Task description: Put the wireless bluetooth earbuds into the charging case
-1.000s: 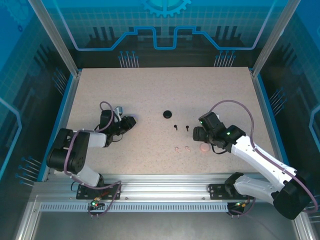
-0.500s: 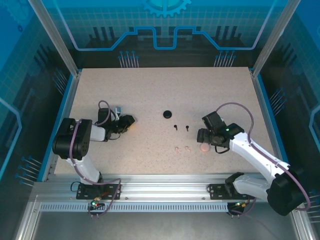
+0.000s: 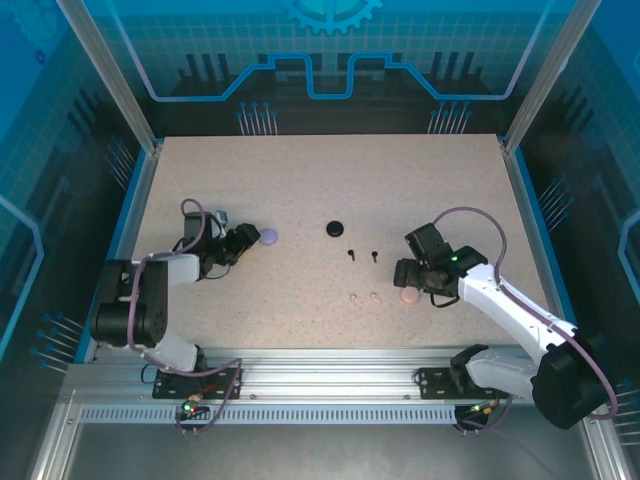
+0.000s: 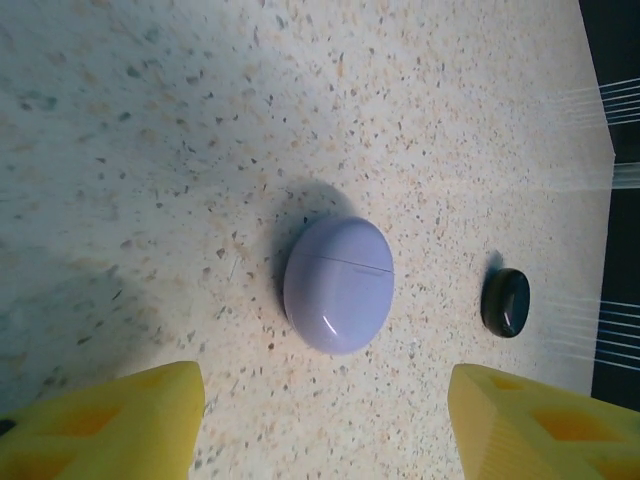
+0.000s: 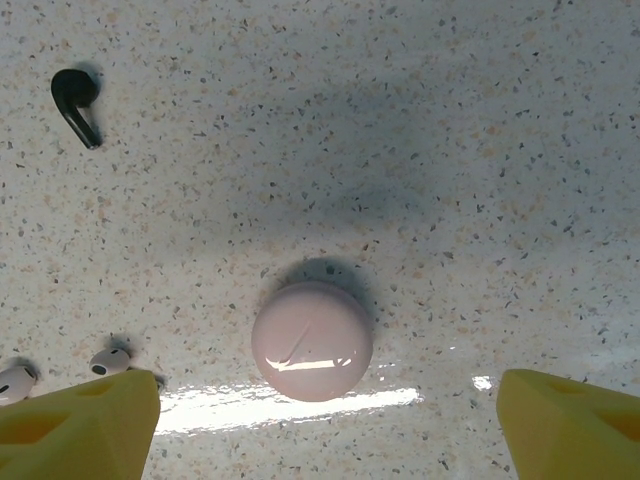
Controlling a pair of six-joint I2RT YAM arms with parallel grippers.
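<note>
Two changes: the left end effector [image 4: 325,425] has let go and drawn back with jaws wide, leaving the closed lilac charging case [image 4: 338,284] alone on the surface [image 4: 150,120] (lid seam shut), while the right end effector [image 5: 325,425] has dropped to the closed pale pink charging case [image 5: 312,340], jaws wide and empty. The black earbuds [image 3: 352,253] and pale pink earbuds [image 3: 355,297] lie loose mid-surface, so lilac seems done, pink likely next.

The left jaws have opened and drawn back (leftward), baring the lilac case [image 4: 338,285].
</note>
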